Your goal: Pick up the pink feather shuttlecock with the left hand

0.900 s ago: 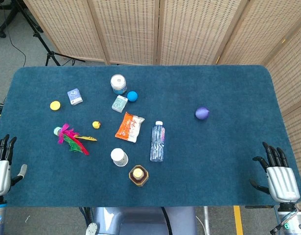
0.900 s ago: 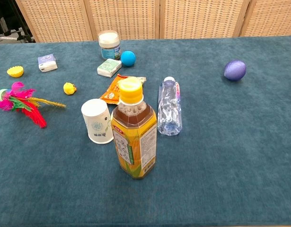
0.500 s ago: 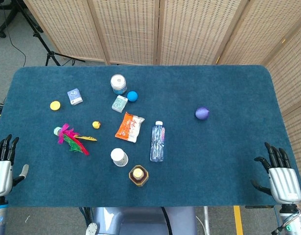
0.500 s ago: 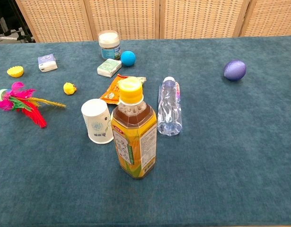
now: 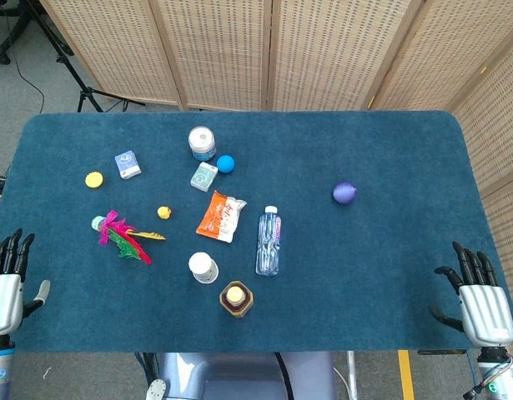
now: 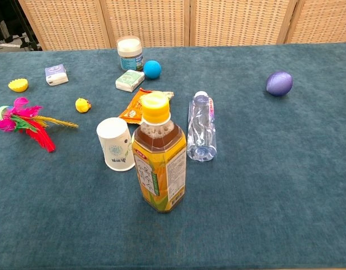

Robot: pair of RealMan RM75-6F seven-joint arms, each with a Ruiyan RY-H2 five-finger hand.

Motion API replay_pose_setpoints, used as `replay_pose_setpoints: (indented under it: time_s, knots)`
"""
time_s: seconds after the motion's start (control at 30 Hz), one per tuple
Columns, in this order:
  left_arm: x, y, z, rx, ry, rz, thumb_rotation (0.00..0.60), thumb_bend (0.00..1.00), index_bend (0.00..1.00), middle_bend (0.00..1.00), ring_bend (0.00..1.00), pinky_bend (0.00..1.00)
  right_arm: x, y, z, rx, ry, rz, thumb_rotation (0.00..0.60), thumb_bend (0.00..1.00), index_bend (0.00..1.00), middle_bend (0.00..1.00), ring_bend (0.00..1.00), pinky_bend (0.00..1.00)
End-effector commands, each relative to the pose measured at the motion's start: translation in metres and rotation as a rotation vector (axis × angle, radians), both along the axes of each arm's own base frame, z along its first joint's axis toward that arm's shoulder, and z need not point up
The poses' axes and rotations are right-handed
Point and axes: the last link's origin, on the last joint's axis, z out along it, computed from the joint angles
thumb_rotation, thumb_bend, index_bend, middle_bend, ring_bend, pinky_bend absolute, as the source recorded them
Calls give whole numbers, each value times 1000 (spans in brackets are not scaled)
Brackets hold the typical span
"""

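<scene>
Head view: left hand (image 5: 6, 279) off the table's (image 5: 389, 250) near-left edge, fingers apart, holding nothing; right hand (image 5: 477, 293) likewise at near-right; pink feather shuttlecock (image 5: 121, 236) lies well apart from the left hand, open cloth between | Chest view: shuttlecock (image 6: 23, 122) far left; tea bottle (image 6: 158, 160) upright, capped, amber-filled; paper cup (image 6: 115, 143) beside it.

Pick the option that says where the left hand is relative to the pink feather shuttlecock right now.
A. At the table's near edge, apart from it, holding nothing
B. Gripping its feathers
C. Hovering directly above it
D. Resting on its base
A: in the head view the left hand sits at the near left edge of the table with fingers apart and empty, while the pink feather shuttlecock lies untouched on the cloth further in.
</scene>
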Motion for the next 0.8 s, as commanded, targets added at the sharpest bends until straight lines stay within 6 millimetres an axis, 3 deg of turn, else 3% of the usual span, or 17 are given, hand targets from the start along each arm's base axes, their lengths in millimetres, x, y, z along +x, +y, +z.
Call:
replay_pose_setpoints:
  time_s: [0.03, 0.6, 0.8]
  knots:
    - [0, 0, 0, 1, -1, 1, 600, 327, 0, 0, 62, 104, 0, 0, -1, 3, 1, -2, 600, 208, 315, 0, 0, 0]
    - [3, 3, 1, -3, -27, 17, 600, 327, 4, 0, 62, 104, 2, 0, 1, -6, -10, 4, 600, 208, 315, 0, 0, 0]
    - [14, 16, 11, -44, -13, 7, 600, 329, 111, 0, 62, 104, 3, 0, 4, -14, -18, 10, 600, 208, 315, 0, 0, 0]
